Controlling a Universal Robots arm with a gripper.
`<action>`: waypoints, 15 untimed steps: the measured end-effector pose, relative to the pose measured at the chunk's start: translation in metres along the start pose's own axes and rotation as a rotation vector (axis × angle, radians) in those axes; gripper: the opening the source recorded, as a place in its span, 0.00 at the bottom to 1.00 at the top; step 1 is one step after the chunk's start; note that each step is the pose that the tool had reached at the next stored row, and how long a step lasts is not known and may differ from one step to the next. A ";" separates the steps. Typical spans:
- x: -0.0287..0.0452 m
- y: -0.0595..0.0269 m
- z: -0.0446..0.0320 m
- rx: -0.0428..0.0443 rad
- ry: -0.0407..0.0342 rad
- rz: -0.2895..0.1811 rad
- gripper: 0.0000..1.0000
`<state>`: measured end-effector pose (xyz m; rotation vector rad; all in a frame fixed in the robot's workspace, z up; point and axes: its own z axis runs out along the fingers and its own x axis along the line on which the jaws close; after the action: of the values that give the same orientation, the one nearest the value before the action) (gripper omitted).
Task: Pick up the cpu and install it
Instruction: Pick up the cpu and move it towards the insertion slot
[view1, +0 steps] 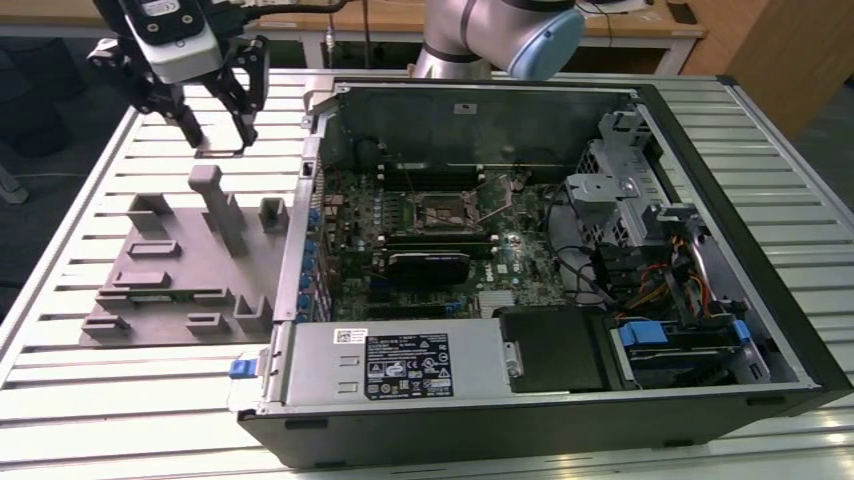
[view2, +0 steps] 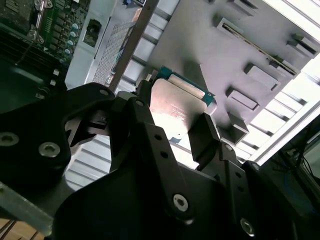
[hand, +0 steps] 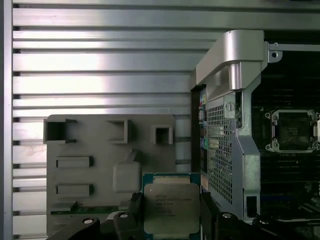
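Robot arm's pincer (view1: 220, 138) hangs above the slatted bench (view1: 107, 400), to the exterior view's left of the open computer case (view1: 534, 440). Its fingers (view2: 207, 132) are clamped on two opposite edges of the cpu (hand: 171, 207). The chip is held in the air with its metal plate facing the first wrist view, clear of the grey tray (hand: 100, 145) lying beside the case. The motherboard socket (hand: 292, 131) sits inside the case, well apart from the chip.

A robotics laboratory is indicated: an opened black desktop computer case (view1: 561, 425) is laid on a ribbed aluminium tabletop (view1: 107, 400), a silver jointed robot arm (view1: 461, 30) with a black hand (view1: 223, 143) is seen over it, and pale wooden desks (view1: 374, 18) behind.
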<state>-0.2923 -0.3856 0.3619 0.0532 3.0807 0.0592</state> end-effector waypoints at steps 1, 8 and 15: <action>-0.0017 0.0002 0.0001 0.0000 0.0000 0.000 0.54; -0.0127 0.0015 0.0008 0.0000 0.0001 0.000 0.54; -0.0242 0.0029 0.0015 0.0000 0.0001 0.000 0.54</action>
<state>-0.2681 -0.3835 0.3620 0.0532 3.0808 0.0592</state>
